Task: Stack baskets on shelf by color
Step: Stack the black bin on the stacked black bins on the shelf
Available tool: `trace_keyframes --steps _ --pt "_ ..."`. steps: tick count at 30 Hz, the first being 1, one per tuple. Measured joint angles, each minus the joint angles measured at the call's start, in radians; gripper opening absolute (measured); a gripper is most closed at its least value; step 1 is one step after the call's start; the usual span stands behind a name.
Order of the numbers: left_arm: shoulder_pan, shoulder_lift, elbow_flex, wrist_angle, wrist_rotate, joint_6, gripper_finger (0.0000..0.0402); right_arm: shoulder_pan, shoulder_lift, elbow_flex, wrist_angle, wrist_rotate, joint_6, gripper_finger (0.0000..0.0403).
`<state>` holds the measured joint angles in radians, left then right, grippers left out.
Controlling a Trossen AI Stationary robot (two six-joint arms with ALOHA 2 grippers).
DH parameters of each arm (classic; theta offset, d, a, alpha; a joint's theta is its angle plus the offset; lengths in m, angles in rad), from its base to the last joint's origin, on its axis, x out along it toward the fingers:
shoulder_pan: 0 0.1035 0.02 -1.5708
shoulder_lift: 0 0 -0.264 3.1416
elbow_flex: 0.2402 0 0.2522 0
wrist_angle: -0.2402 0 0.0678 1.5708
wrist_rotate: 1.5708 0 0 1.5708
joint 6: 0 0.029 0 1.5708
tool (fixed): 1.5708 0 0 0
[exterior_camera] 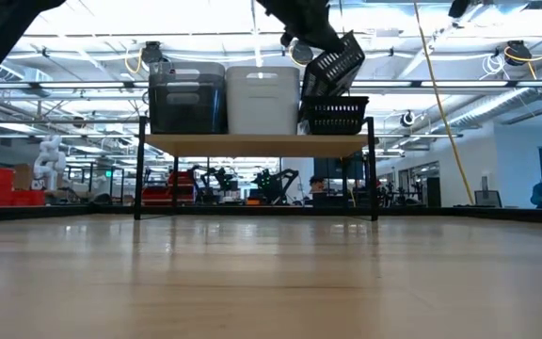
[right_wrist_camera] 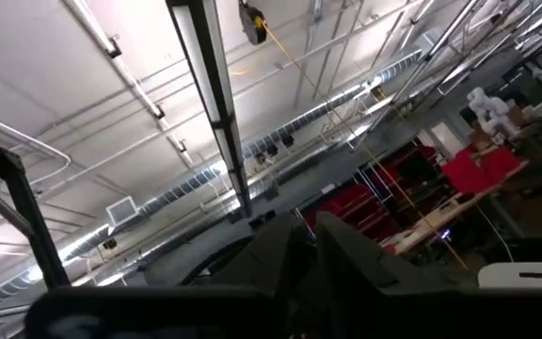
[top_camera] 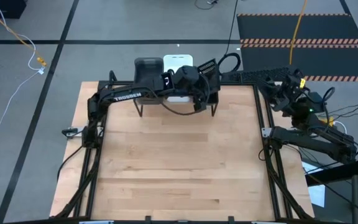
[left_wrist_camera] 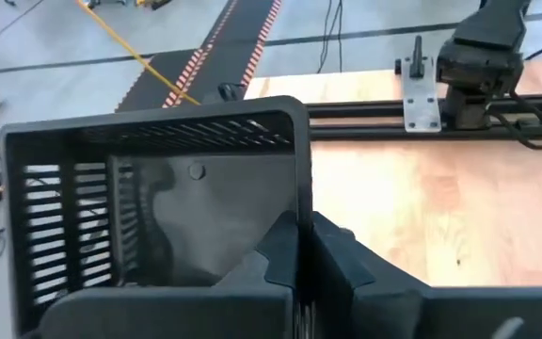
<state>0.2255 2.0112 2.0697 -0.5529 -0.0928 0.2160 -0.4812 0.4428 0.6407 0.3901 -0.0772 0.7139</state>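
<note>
The shelf (exterior_camera: 252, 143) stands at the table's far edge. On it sit a dark grey basket stack (exterior_camera: 186, 99) at the left, a white stack (exterior_camera: 262, 99) in the middle and a black mesh basket (exterior_camera: 335, 115) at the right. My left gripper (left_wrist_camera: 304, 226) is above the shelf's right end, shut on another black mesh basket (exterior_camera: 332, 61), which hangs tilted just over the resting one. This held basket (top_camera: 207, 66) also shows in the high view. My right gripper (right_wrist_camera: 306, 235) waits slightly open at the table's right side, pointing up at the ceiling. My left gripper pinches the black mesh basket by one side wall at its rim (left_wrist_camera: 301, 193), one finger (left_wrist_camera: 280, 250) inside the basket and one (left_wrist_camera: 342, 250) outside. The basket is lifted clear and tilted, its open side turned toward the wrist camera, above the mesh basket on the shelf.
The right arm (top_camera: 309, 134) is folded outside the table's right rail. The wooden tabletop (top_camera: 179, 162) stretches in front of the shelf. Black frame rails (top_camera: 267, 149) run along both sides. Cables and a striped floor mat lie beyond the far edge.
</note>
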Motion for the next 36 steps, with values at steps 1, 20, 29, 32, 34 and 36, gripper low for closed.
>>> trace_keyframes --steps 1,20,29,32,34,36 --pt "0.001 -0.001 0.000 -0.003 0.000 0.007 0.0012 0.000 0.002 0.000 0.001 0.001 0.000 0.0047" --pt "-0.007 -0.001 0.000 -0.069 -0.057 0.057 0.0167 -0.001 0.118 0.000 -0.147 0.034 -0.028 0.0047" --pt "-0.013 -0.001 0.000 -0.073 -0.058 0.099 0.0184 -0.002 0.337 0.001 -0.227 0.075 -0.106 0.0047" --pt "-0.013 -0.001 0.000 -0.074 -0.058 0.105 0.0184 -0.004 0.393 0.000 -0.236 0.075 -0.118 0.0047" --pt "-0.013 -0.001 0.000 -0.076 -0.058 0.105 0.0184 -0.004 0.412 0.000 -0.230 0.056 -0.125 0.0047" --pt "-0.013 -0.001 0.000 -0.083 -0.057 0.108 0.0184 -0.004 0.425 0.001 -0.231 0.031 -0.132 0.0047"
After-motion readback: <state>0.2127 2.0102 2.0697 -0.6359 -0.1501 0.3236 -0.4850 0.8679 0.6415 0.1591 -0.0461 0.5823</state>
